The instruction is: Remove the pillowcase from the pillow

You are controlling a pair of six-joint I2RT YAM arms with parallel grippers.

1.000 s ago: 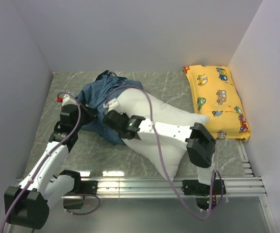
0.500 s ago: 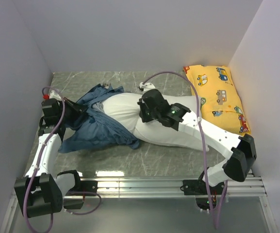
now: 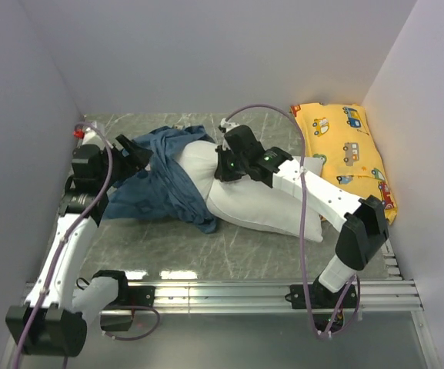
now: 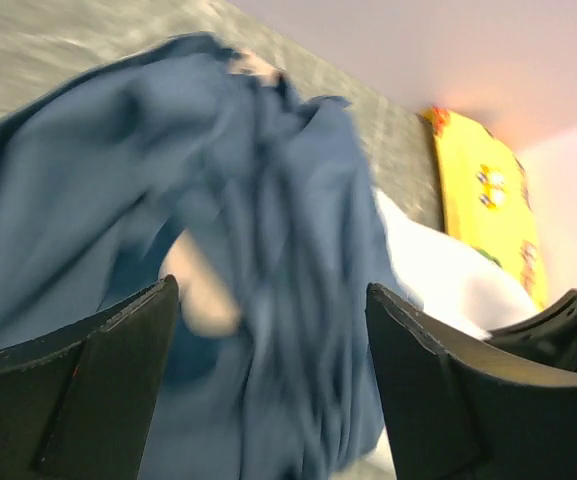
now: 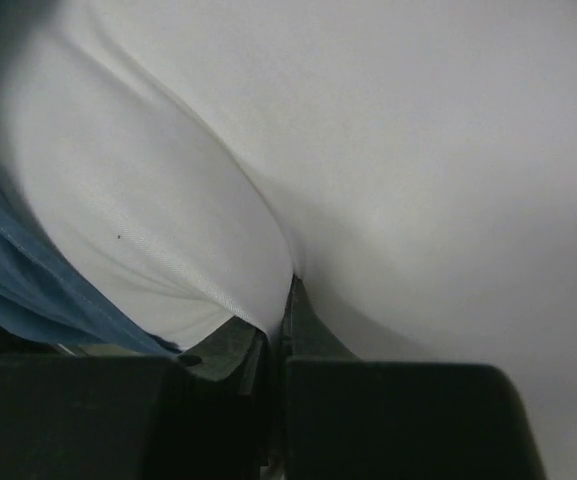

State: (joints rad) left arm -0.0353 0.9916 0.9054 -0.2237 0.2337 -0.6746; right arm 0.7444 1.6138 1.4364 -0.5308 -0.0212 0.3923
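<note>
The blue pillowcase (image 3: 160,188) lies crumpled at the left of the table, still wrapped round the left end of the white pillow (image 3: 268,207). My left gripper (image 3: 135,154) hovers at the case's far-left edge, open, with nothing between its fingers. In the left wrist view the blurred blue pillowcase (image 4: 268,170) hangs just beyond the left gripper (image 4: 273,300), and the pillow (image 4: 448,275) shows behind. My right gripper (image 3: 223,165) is shut on a pinch of the pillow (image 5: 368,150); its closed tips (image 5: 288,290) press into the white fabric, with a strip of pillowcase (image 5: 28,280) at the left.
A yellow car-print pillow (image 3: 345,157) lies along the right wall, also seen as a yellow pillow (image 4: 483,190) from the left wrist. Grey walls close in the left, back and right. A metal rail (image 3: 229,292) runs along the near edge.
The left gripper has opened and let go of the pillowcase, which has slumped toward the pillow. The right arm has lifted and turned the pillow.
</note>
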